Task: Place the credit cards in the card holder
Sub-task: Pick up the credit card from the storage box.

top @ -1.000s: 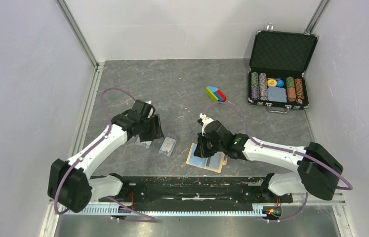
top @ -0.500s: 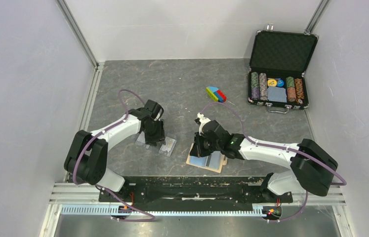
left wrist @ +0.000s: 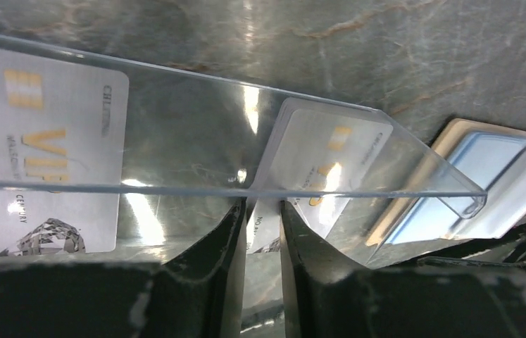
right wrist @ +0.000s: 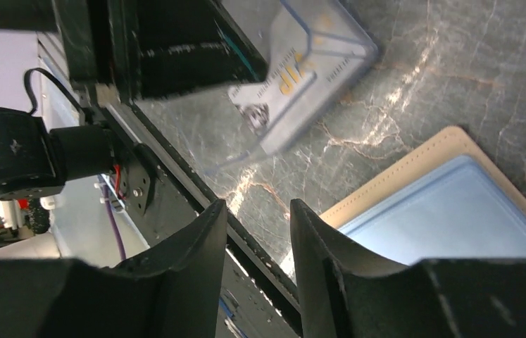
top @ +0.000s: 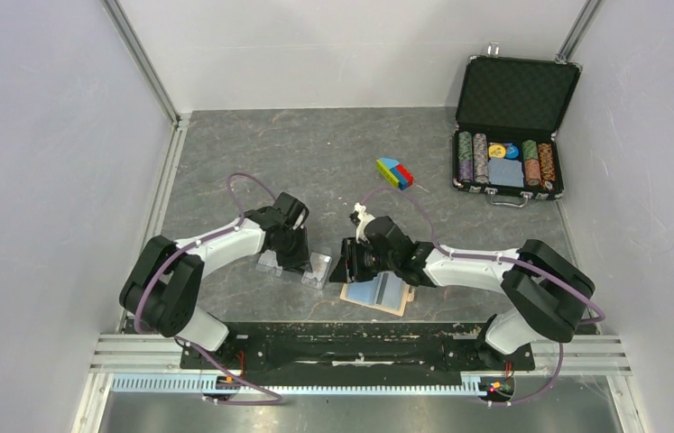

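Two pale credit cards lie in clear plastic sleeves: one (left wrist: 41, 141) on the left, the other (left wrist: 330, 155) tilted beside the card holder (left wrist: 485, 169). From above, the sleeves (top: 272, 262) (top: 318, 268) sit left of the open tan card holder (top: 378, 293) with its light blue pockets. My left gripper (left wrist: 263, 208) (top: 301, 257) is down on the right sleeve. Its fingers stand a narrow gap apart, and the corner of that card shows between them. My right gripper (right wrist: 258, 208) (top: 346, 266) hangs open and empty over the card holder's (right wrist: 450, 204) left edge, facing the same card (right wrist: 291, 77).
A black poker-chip case (top: 506, 135) stands open at the back right. A small coloured block (top: 393, 171) lies mid-table behind the right arm. The black base rail (top: 342, 347) runs along the near edge, close under the right gripper.
The left arm swung right and came down onto the right sleeve, its jaws narrowing. The right gripper opened from shut and shifted left towards the card holder's left edge.
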You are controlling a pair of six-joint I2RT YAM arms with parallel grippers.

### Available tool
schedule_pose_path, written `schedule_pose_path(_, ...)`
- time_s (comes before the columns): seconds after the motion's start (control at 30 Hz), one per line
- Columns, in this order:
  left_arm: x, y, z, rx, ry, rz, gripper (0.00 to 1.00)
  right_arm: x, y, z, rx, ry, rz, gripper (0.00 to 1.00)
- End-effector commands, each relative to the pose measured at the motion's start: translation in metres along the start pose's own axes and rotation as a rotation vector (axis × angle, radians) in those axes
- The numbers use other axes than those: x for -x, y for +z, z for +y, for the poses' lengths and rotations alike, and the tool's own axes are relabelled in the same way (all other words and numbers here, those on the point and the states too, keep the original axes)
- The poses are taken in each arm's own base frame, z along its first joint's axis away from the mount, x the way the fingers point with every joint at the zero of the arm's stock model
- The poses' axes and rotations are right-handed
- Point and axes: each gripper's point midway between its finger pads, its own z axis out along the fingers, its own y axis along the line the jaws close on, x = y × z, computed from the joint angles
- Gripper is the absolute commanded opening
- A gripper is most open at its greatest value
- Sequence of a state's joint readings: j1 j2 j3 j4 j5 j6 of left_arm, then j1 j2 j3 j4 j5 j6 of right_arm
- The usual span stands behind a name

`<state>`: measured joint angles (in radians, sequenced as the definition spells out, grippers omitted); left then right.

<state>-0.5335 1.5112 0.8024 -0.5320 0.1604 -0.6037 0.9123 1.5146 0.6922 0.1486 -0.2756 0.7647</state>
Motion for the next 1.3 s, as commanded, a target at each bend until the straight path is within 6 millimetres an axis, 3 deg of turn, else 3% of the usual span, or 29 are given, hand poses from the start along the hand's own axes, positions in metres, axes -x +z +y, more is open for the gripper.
schedule_pose_path(0.0, -0.010, 0.005, -0.018, -0.036, -0.066, -0.017, 0.26, 0.029, 0.002, 0.022, 0.101, 0.015, -0.070, 0.41)
schedule_pose_path(0.13, -0.009, -0.001, -0.030, -0.054, -0.066, -0.055, 0.32, 0.031, 0.002, 0.013, 0.094, 0.035, -0.074, 0.41)
schedule_pose_path(0.27, -0.006, -0.011, -0.022, -0.002, -0.049, -0.087, 0.44, 0.028, 0.004, 0.007, 0.082, 0.039, -0.065, 0.39)
schedule_pose_path(0.37, -0.004, -0.018, -0.015, 0.043, -0.021, -0.100, 0.46, 0.024, 0.006, 0.003, 0.071, 0.046, -0.050, 0.37)
schedule_pose_path(0.57, -0.008, -0.013, -0.016, 0.056, 0.030, -0.066, 0.41, 0.019, 0.007, -0.003, 0.057, 0.057, -0.041, 0.31)
schedule_pose_path(0.77, -0.011, -0.002, -0.034, 0.034, 0.076, -0.043, 0.40, 0.012, 0.005, -0.012, 0.025, 0.054, -0.032, 0.28)
schedule_pose_path(0.97, -0.013, 0.005, -0.034, 0.086, 0.103, -0.035, 0.22, 0.009, -0.001, -0.017, -0.006, 0.044, -0.035, 0.25)
schedule_pose_path(1.1, -0.014, 0.004, -0.027, 0.150, 0.122, -0.049, 0.17, 0.008, -0.004, -0.020, -0.025, 0.040, -0.034, 0.23)
schedule_pose_path(1.27, -0.016, 0.004, -0.028, 0.195, 0.162, -0.050, 0.20, 0.000, 0.000, -0.025, -0.029, 0.049, -0.016, 0.22)
